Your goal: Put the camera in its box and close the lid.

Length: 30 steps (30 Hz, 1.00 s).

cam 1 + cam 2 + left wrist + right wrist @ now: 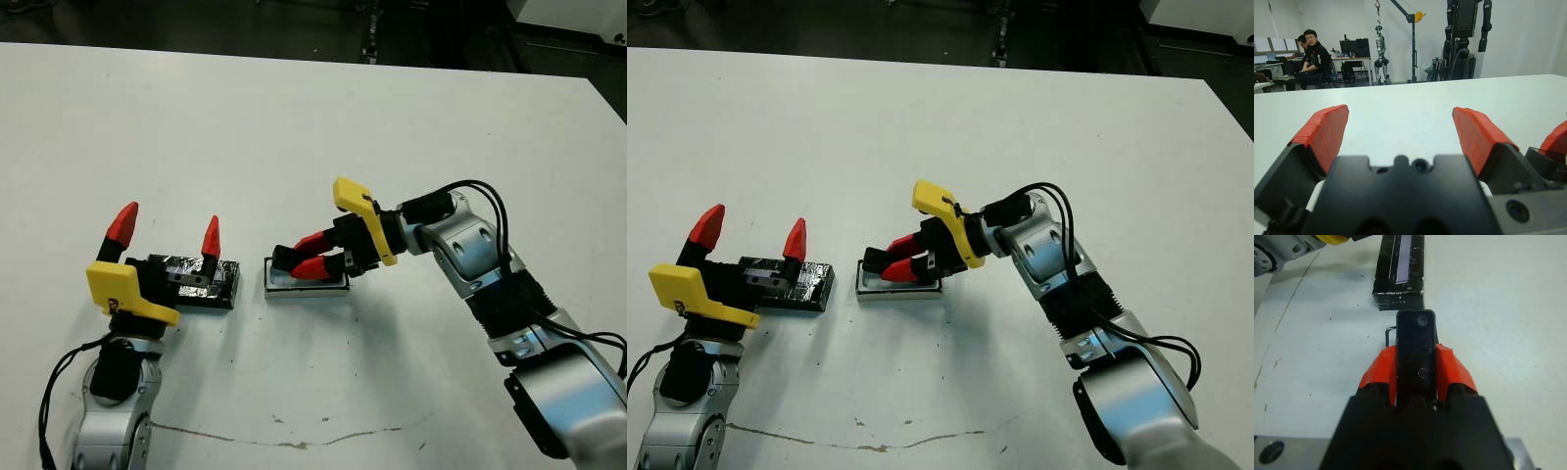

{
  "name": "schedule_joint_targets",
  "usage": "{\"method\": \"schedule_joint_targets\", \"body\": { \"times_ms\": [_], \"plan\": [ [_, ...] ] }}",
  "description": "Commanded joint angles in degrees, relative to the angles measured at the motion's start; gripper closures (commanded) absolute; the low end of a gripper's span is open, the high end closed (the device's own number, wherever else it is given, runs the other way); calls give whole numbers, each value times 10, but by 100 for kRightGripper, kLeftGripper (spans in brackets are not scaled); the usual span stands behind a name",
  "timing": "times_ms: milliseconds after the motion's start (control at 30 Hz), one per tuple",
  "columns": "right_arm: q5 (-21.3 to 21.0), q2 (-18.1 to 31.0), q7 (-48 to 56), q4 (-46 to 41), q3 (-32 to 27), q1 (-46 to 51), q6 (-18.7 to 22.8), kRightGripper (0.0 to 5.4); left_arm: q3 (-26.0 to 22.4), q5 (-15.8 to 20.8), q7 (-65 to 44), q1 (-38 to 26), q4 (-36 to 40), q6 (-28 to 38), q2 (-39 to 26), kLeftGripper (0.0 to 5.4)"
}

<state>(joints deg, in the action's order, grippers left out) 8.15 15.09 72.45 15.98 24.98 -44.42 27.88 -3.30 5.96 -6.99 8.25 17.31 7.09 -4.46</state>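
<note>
Right gripper (299, 257) pinches the camera (1416, 350) over the box (306, 284), mid-frame; left gripper (167, 230) spread beside the lid (201, 281).

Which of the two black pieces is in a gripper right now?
The camera, the thin bar clamped between the right gripper's fingers over the box. The bigger glossy lid lies free on the table by the open left gripper.

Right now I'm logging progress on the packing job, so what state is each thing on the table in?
camera: clamped between the right gripper's fingers, over the box, not yet lying flat in it.
box: open, lid off, under the right gripper.
lid: off the box, lying on the table beside it, under the left gripper's right finger.
right gripper: shut on the camera.
left gripper: open, holding nothing.
</note>
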Motion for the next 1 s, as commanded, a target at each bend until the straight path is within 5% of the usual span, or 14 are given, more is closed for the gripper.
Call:
{"method": "schedule_joint_targets", "body": {
  "times_ms": [33,1000],
  "plan": [
    [-5,3,-3,-10,8,-6,9,375,1,-8,2,1,-2,-1,-3,0],
    [-34,56,2,12,20,15,-29,375,2,-5,6,5,2,-3,0,0]
  ]
}}
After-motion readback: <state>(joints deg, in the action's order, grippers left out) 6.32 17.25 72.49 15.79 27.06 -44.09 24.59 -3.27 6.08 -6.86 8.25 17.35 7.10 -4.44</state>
